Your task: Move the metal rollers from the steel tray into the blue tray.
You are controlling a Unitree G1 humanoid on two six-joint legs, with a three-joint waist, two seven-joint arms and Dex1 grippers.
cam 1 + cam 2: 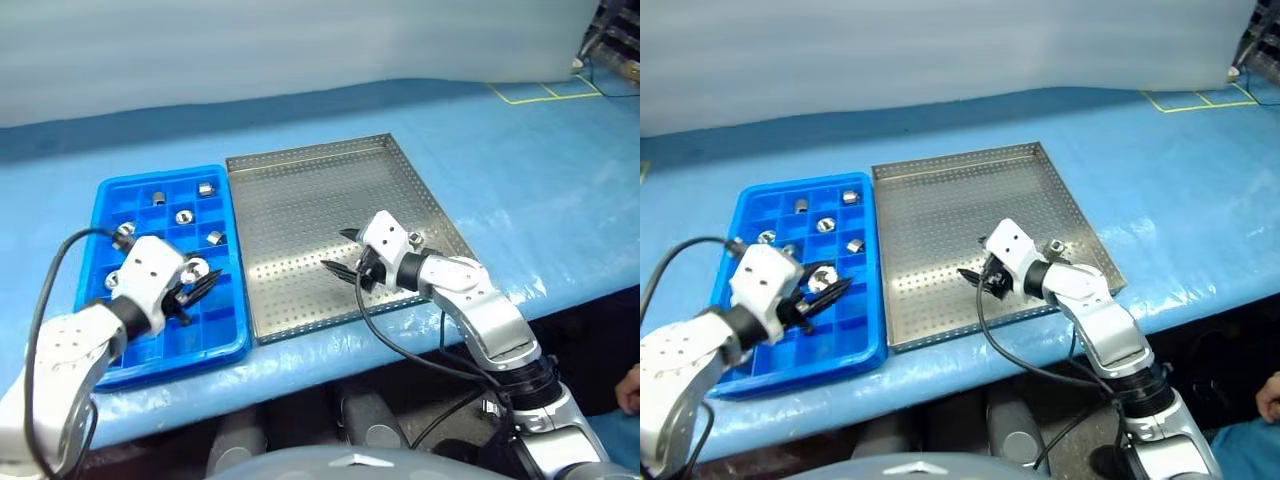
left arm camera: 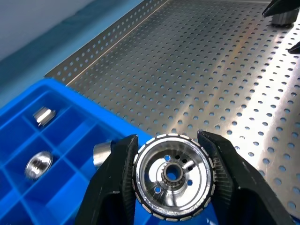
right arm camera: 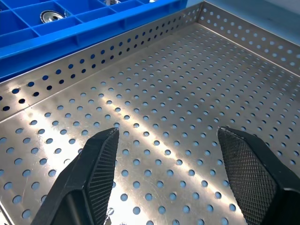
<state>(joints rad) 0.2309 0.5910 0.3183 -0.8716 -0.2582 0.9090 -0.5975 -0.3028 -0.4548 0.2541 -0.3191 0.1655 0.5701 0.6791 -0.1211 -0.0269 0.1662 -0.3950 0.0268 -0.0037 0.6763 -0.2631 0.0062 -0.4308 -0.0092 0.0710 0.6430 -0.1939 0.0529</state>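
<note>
My left gripper (image 1: 196, 282) is shut on one metal roller (image 2: 172, 180), a shiny disc with a dark central hole, held above the blue tray (image 1: 170, 345) near its right side. Several more metal rollers (image 1: 183, 216) lie in separate compartments of the blue tray. The steel tray (image 1: 300, 200) sits right beside it, its perforated base mostly bare. My right gripper (image 1: 343, 254) hovers open over the steel tray's near right part with nothing between its fingers (image 3: 96, 173). One small roller (image 1: 415, 238) rests near the steel tray's right rim, behind that gripper.
Both trays lie on a table covered in blue sheet (image 1: 520, 180), close to its front edge. Yellow tape lines (image 1: 545, 95) mark the far right corner. A person's hand (image 1: 630, 390) shows at the lower right, off the table.
</note>
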